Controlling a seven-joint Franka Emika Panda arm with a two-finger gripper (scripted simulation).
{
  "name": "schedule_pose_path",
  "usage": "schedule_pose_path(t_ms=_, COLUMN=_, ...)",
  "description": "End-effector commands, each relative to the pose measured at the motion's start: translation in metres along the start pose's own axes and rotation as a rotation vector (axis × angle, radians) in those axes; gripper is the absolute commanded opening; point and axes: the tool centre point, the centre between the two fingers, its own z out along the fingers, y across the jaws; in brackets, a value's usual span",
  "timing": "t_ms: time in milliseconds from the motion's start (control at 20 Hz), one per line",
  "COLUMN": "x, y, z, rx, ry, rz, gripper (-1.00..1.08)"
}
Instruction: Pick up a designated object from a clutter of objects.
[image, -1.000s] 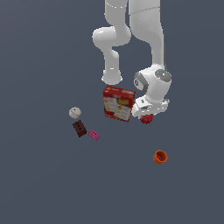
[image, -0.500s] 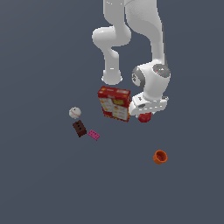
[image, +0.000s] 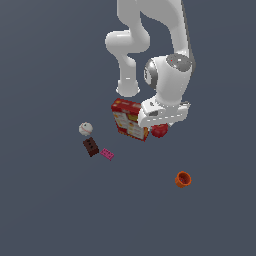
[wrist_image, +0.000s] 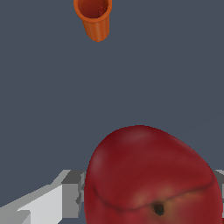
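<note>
- The fruit (wrist_image: 151, 179) is seen large in the wrist view, directly under the camera and between the jaws, with its dark dimple turned toward the lens.
- A grey finger (wrist_image: 70, 190) is seen at one flank of the fruit, touching it, and only a sliver of the other finger is seen at the opposite flank, at the picture's edge.
- The jaws are thus set about the fruit's width apart. They press on it and hold it.
- The fruit is judged to lie on the line between the fingers, not off to one side. No sideways correction is called for; what is called for next is a steady hold and a further straight rise.
- The fruit is round, so no long axis has to be matched, though a glossy round skin may be expected to slip if it is pinched off centre.
- In the exterior view the gripper (image: 161, 129) is seen rising from the surface (image: 50, 210), and part of the fruit (image: 159, 131) shows just beneath the hand. It no longer rests on the surface.
- The box (image: 129, 119) stands just beside the fruit, on the exterior view's left; it is judged near enough to be brushed by the hand during the rise.
- The cup (image: 183, 179) lies well apart, toward the exterior view's lower right.
- The ball (image: 85, 129), the block (image: 90, 146) and the brick (image: 107, 154) lie farther off on the exterior view's left, out of the way.
</note>
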Motion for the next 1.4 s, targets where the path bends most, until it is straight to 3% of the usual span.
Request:
schedule_pose_path(t_ms=0, x=0.007, y=0.017, z=-0.025, rx=0.001, ry=0.002, rz=0.0, gripper=-1.0)
schedule_pose_path(t_ms=800, x=0.053, y=0.125, z=-0.169, rx=-0.001, ry=0.0, rz=0.002, gripper=-1.0)
schedule_pose_path(t_ms=1350, x=0.076, y=0.171, z=-0.23, rx=-0.004, ry=-0.001, rz=0.003, gripper=-1.0)
